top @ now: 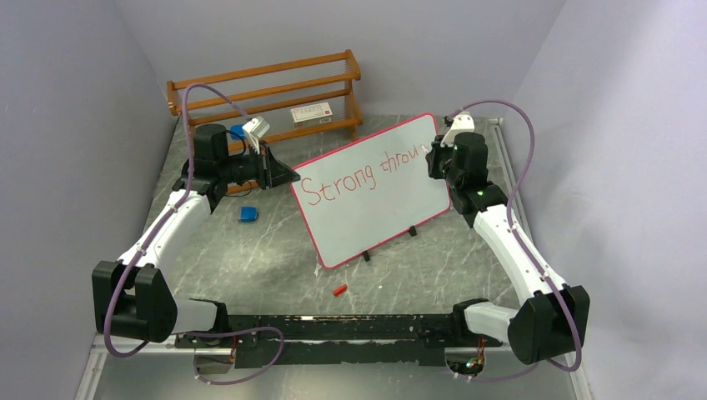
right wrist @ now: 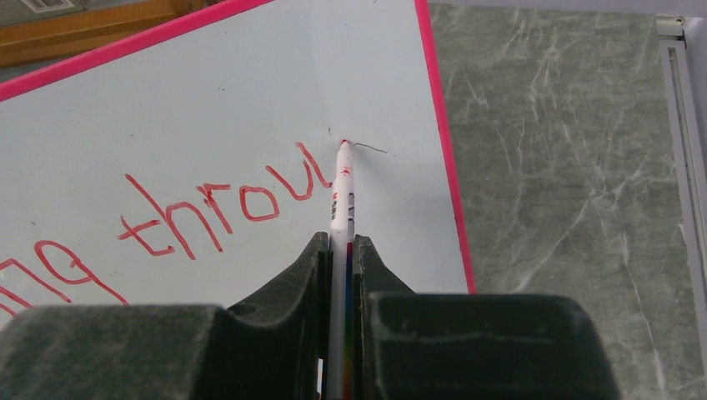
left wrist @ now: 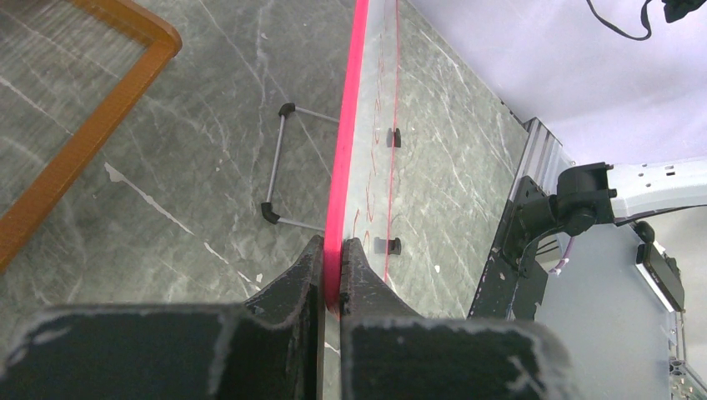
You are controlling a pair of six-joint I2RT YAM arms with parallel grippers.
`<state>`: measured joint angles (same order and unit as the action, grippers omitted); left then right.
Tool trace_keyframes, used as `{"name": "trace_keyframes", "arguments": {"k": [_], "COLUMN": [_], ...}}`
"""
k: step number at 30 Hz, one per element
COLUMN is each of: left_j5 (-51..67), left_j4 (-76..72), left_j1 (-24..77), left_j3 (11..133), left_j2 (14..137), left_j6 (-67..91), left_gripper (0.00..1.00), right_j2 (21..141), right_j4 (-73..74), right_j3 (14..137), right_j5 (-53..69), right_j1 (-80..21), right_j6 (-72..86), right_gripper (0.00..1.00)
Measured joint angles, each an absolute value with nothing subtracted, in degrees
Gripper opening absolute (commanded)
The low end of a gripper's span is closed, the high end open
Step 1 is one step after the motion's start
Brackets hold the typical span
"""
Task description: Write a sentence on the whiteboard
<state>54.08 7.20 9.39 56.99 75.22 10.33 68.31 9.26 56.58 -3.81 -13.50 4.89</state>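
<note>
The whiteboard (top: 383, 208) with a pink-red rim stands tilted on small black feet in the middle of the table. Red lettering (top: 358, 177) on it reads "Strong throu", in one line. My left gripper (top: 288, 176) is shut on the board's left edge; in the left wrist view the rim (left wrist: 343, 167) runs between its jaws (left wrist: 333, 250). My right gripper (top: 433, 154) is shut on a white marker (right wrist: 342, 196) with a red tip. The tip touches the board (right wrist: 208, 108) just right of the last letter (right wrist: 310, 171).
A wooden rack (top: 275, 87) stands at the back left with a small box (top: 311, 114) on it. A blue object (top: 248, 214) lies left of the board. A red cap (top: 338, 290) lies in front of it. A wire stand (left wrist: 283, 167) sits behind the board.
</note>
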Motion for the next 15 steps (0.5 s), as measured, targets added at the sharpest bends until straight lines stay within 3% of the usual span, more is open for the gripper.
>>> {"name": "trace_keyframes", "arguments": {"k": [15], "left_j5": [54.0], "left_j4": [7.22], "left_j1": [9.39], "left_j3": [56.99], "left_j2": [75.2], "left_j6": [10.31], "left_gripper": [0.05], "right_j2": [68.36], "right_j4": [9.21], "right_j3": [56.58], "right_j5": [-2.07], "right_j1": [-13.43], "right_j6": [4.12], "right_gripper": [0.0]}}
